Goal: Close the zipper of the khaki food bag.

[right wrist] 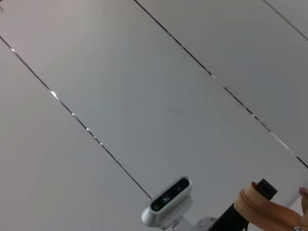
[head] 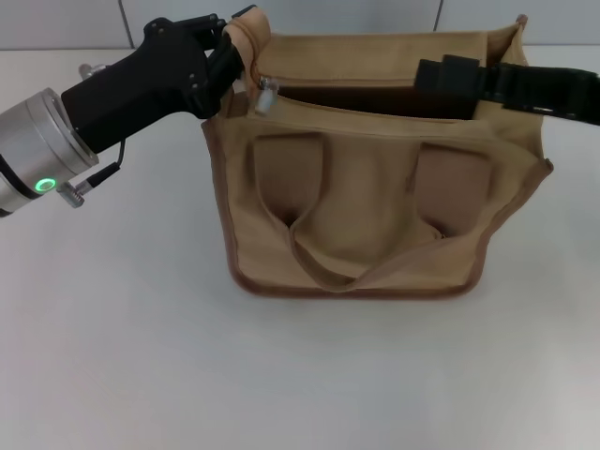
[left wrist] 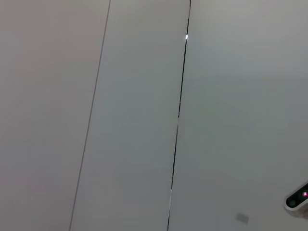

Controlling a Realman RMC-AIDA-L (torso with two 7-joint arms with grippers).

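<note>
The khaki food bag (head: 375, 216) stands upright in the middle of the table, its strap handle hanging down the front. Its zipper (head: 375, 101) is open along the top, showing a dark gap. The silver slider (head: 267, 92) sits at the bag's left end with its pull tab dangling. My left gripper (head: 234, 58) is shut on the khaki tab loop (head: 247, 33) at the bag's top left corner. That loop also shows in the right wrist view (right wrist: 262, 207). My right gripper (head: 429, 73) reaches in from the right and lies over the opening's right half.
The bag stands on a white table (head: 112, 356). Grey wall panels (head: 375, 14) run behind it. The left wrist view shows wall panels (left wrist: 134, 120) and the edge of a camera. The right wrist view shows wall panels and my left wrist camera (right wrist: 168, 202).
</note>
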